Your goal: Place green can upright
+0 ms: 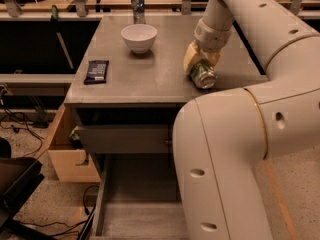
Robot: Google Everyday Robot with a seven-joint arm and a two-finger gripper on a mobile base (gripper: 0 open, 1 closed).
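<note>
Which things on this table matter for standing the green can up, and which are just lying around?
For the job:
- green can, tilted, held in the gripper near the right edge
- table, where it will stand

Lying about:
- white bowl
- slim can at the back
- black packet
</note>
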